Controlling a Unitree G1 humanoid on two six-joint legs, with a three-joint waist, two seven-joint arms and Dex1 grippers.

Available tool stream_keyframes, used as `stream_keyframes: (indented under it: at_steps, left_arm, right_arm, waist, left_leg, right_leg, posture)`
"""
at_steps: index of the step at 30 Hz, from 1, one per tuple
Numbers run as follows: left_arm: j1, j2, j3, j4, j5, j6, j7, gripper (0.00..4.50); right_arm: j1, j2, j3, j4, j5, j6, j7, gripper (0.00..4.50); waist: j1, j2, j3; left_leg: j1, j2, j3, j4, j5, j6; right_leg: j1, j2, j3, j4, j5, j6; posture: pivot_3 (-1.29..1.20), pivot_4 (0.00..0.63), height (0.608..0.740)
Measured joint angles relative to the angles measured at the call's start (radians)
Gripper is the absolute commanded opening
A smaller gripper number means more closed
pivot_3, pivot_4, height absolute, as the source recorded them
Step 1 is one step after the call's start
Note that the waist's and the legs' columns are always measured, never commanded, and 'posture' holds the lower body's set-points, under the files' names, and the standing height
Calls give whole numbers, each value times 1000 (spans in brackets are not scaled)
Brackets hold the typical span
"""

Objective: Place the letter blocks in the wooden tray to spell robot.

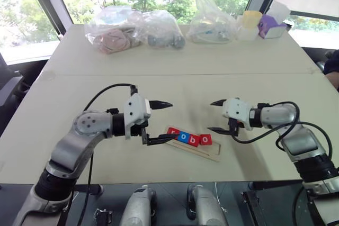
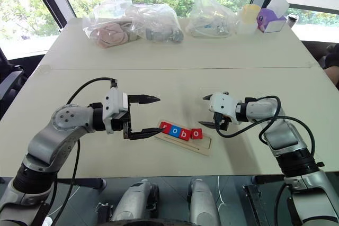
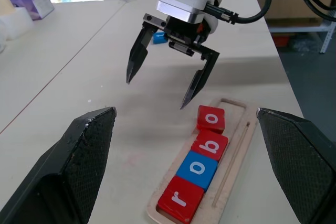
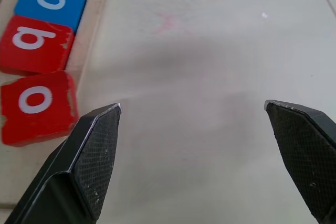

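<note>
While four blocks point(image 3: 202, 153) reading r, o, b, o lie in the tray point(image 3: 234, 109) on the worktop point(image 1: 175, 86), I see a blue block point(image 3: 159, 37) behind my right hand point(image 3: 164, 80). Both that hand and my left hand point(image 1: 159, 121) are released, flanking the tray.

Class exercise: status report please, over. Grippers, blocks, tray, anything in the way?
Left gripper open, right gripper open, both empty. Four letter blocks in wooden tray read r-o-b-o; last slot empty. Small blue piece lies behind right gripper.
</note>
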Motion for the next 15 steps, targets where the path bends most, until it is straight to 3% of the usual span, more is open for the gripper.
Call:
stream_keyframes:
  at_steps: [15]
  left_arm:
    - [-2,-1,0,0,0,0,-4,4500]
  right_arm:
    - [61,-29,-1,-128,46,88,52,4471]
  waist:
    - [0,0,0]
  left_leg:
    - [0,0,0,0,0,0]
  right_leg:
    - [0,0,0,0,0,0]
  posture:
    - [0,150,740]
